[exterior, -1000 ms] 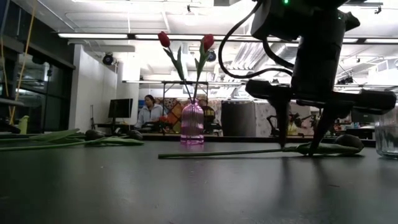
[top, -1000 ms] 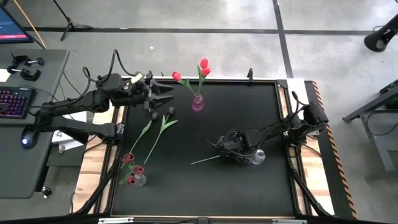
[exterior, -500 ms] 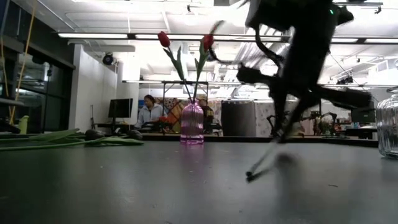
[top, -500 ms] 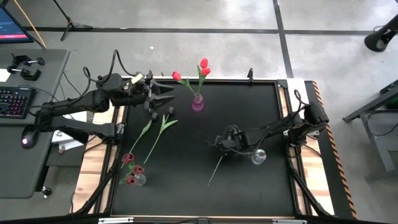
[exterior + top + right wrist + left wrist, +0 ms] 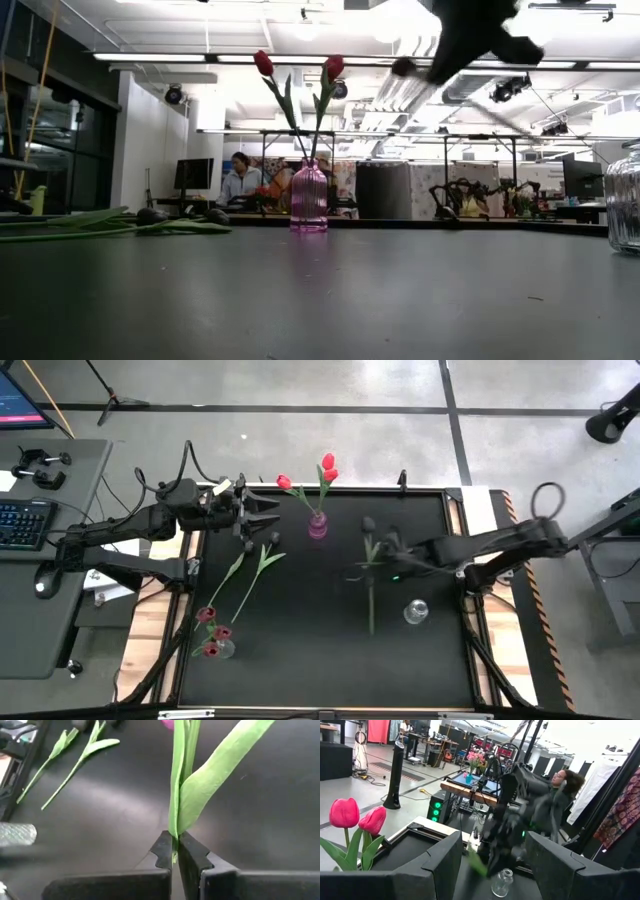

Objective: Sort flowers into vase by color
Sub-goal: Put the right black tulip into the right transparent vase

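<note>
A dark-headed tulip (image 5: 370,575) is lifted above the middle of the black surface (image 5: 300,650), its green stem pinched in the pressed-together right gripper (image 5: 175,851); the clear vase (image 5: 415,612) stands nearby; the left gripper (image 5: 268,510), fingers spread, waits near the pink vase (image 5: 317,526).

Even, diffuse overhead light — the high view shows the black table (image 5: 300,650) matte, without glare or hard shadows. Low view: ceiling strip lights (image 5: 160,57) blow out to white; near tabletop dim and soft, room behind sharper. Right arm (image 5: 470,547) and its flower (image 5: 371,575) smear with motion blur, a dark blob in the low view. Left wrist view — bright, washed-out background, blurred arm centre. Right wrist view: stem sharp, table beyond soft.
</note>
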`<move>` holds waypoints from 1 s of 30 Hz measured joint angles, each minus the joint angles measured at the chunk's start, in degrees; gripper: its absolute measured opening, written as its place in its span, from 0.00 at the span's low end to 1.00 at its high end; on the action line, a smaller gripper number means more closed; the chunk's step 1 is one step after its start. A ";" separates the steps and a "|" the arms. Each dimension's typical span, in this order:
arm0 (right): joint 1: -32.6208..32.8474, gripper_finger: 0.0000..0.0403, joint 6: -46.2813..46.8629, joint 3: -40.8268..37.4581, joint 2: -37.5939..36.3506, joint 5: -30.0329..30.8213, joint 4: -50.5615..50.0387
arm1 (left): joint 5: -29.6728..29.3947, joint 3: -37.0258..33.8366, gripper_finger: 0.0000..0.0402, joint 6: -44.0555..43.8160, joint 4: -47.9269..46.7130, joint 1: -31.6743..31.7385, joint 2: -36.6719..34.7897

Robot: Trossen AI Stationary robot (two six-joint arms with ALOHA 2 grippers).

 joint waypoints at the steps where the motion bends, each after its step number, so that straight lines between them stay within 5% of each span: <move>1: 0.33 0.00 -1.99 0.05 -1.78 1.05 -1.33 | -0.04 0.00 0.51 0.00 0.00 0.02 -0.01; 12: 15.88 0.00 -18.63 0.21 -21.97 27.40 -1.13 | -3.75 0.00 0.51 0.04 -0.02 0.02 -0.01; 17: 23.24 0.00 -20.34 0.23 -26.00 26.42 -11.04 | -4.64 0.00 0.51 0.04 0.00 0.02 -0.01; 23: 27.90 0.00 -3.35 0.21 -26.12 25.34 -25.56 | -4.63 0.01 0.51 -0.01 0.00 0.02 -0.01; 30: 35.46 0.00 -3.04 0.19 -27.42 31.76 -26.55 | -4.85 0.00 0.51 -2.92 0.02 0.02 -0.01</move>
